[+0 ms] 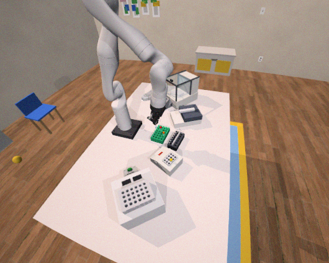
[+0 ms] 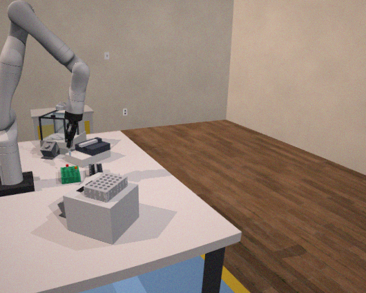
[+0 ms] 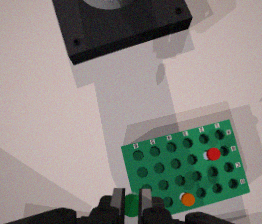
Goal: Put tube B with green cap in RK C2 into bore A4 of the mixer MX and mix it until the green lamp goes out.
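Observation:
My gripper [image 3: 131,204] is shut on tube B, whose green cap [image 3: 131,204] shows between the fingers in the wrist view. It holds the tube in the air above the near-left side of the green rack RK [image 3: 184,167]. In the top view the gripper [image 1: 154,119] hangs just above the rack [image 1: 160,134]. In the exterior view the tube's tip [image 2: 70,152] shows below the fingers [image 2: 69,142]. The mixer MX [image 1: 136,195] stands far from the arm's base, with its green START key [image 1: 130,169] on the sloping front. The bores in its block [image 2: 106,186] look empty.
A red-capped tube [image 3: 213,154] and an orange-capped tube [image 3: 188,199] stand in the rack. The arm's base [image 3: 122,25] is close by. The balance [image 1: 182,85], spectrophotometer [image 1: 186,115], magnet block [image 1: 175,140] and dry block [image 1: 166,159] stand around the rack.

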Tool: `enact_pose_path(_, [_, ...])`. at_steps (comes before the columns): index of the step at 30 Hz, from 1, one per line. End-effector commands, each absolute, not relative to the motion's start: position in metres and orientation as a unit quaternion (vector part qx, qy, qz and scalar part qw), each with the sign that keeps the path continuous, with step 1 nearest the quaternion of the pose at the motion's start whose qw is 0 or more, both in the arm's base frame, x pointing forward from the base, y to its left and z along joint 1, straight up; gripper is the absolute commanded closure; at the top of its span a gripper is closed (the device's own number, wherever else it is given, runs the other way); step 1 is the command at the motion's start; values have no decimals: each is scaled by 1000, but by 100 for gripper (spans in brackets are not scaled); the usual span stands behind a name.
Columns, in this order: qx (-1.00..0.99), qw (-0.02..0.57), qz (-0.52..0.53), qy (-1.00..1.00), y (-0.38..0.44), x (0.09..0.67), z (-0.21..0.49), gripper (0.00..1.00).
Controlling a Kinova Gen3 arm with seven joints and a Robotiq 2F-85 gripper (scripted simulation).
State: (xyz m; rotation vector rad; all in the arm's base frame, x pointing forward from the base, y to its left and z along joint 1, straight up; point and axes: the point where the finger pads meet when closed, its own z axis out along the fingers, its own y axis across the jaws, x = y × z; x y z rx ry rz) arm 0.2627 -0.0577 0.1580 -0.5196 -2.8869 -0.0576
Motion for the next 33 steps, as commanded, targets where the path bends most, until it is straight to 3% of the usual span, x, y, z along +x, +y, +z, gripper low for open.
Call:
enact_pose_path(1, [-176, 103, -20, -979, -65, 262, 165, 90])
enact_pose_path(33, [-176, 103, -20, -979, -126, 248, 225, 90])
